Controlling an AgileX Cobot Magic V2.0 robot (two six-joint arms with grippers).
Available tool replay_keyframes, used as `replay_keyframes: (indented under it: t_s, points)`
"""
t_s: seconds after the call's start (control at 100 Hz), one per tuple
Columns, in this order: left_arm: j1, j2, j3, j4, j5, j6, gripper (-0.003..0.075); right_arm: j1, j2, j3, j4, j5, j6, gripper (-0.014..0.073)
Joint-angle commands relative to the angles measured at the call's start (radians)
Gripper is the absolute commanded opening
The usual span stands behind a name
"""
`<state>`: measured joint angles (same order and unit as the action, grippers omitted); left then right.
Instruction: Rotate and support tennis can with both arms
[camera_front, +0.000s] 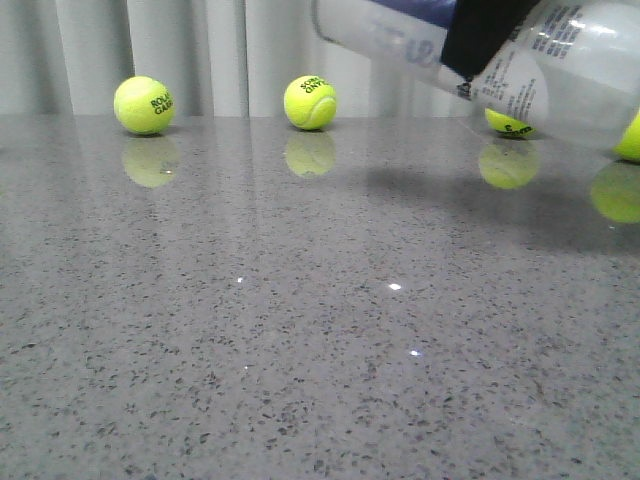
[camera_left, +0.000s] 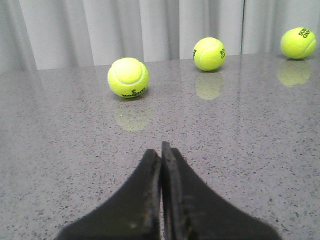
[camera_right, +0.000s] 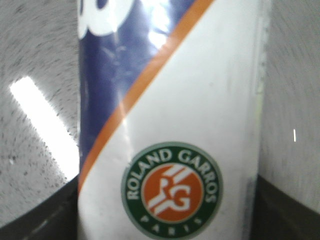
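Front view: grey speckled stone-look table (camera_front: 300, 350), polished, reflecting the balls and a few light spots. The tennis can (camera_front: 560, 75) is held in the air over the far right part of the table, a smooth glossy white cylinder with a navy panel toward its upper-left end. Its long axis is tilted, running from upper left down to lower right, nearer horizontal than upright. Small dark print covers the lower-right section; too small to read. A black part of the right gripper (camera_front: 485, 30) crosses the can about mid-length. Fuzzy yellow tennis balls sit along the far edge before a pale curtain (camera_front: 200, 50): the left ball (camera_front: 144, 105) reads "ROLAND GARROS", the middle ball (camera_front: 310, 102) has dark print I cannot make out, and a third ball (camera_front: 510, 124) is partly hidden behind the can. A fourth ball (camera_front: 630, 138) is cut off at the right edge.

Left wrist view: the left gripper (camera_left: 161, 150) has matte black angular fingers pressed together tip to tip, nothing between them, poised over bare tabletop. Three yellow balls lie beyond it.

Right wrist view: the can fills the frame, clamped between the two dark fingers (camera_right: 40, 220) of the right gripper at its sides. Navy panel with part of a white logo, a diagonal orange stripe, then white. The round green-orange badge (camera_right: 171, 189) reads "ROLAND GARROS PARIS".
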<state>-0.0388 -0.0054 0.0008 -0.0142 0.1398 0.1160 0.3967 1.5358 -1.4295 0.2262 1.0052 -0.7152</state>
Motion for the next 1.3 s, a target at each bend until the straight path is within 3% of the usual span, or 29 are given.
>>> replay_keyframes:
  t_s: [0.0,0.13,0.2,0.63,0.7,0.86,1.29]
  points:
    - [-0.008,-0.035,0.045,0.000,-0.083,-0.009,-0.0018,0.034,-0.011,-0.031,0.022,-0.050,-0.237,0.0339]
    - [-0.008,-0.035,0.045,0.000,-0.083,-0.009,-0.0018,0.073,0.037,-0.031,0.022,-0.041,-0.520,0.0339]
    - [-0.008,-0.035,0.045,0.000,-0.083,-0.009,-0.0018,0.079,0.060,-0.030,0.022,-0.042,-0.566,0.0339]
    - [-0.008,-0.035,0.045,0.000,-0.083,-0.009,-0.0018,0.080,0.158,-0.030,0.025,-0.052,-0.571,0.0353]
    - [-0.008,-0.035,0.045,0.000,-0.083,-0.009,-0.0018,0.080,0.158,-0.030,0.025,-0.052,-0.571,0.0415]
    - [-0.008,-0.035,0.045,0.000,-0.083,-0.009,-0.0018,0.080,0.158,-0.030,0.025,-0.049,-0.571,0.0668]
    - [-0.008,-0.035,0.045,0.000,-0.083,-0.009,-0.0018,0.080,0.147,-0.030,0.025,-0.047,-0.571,0.0644]
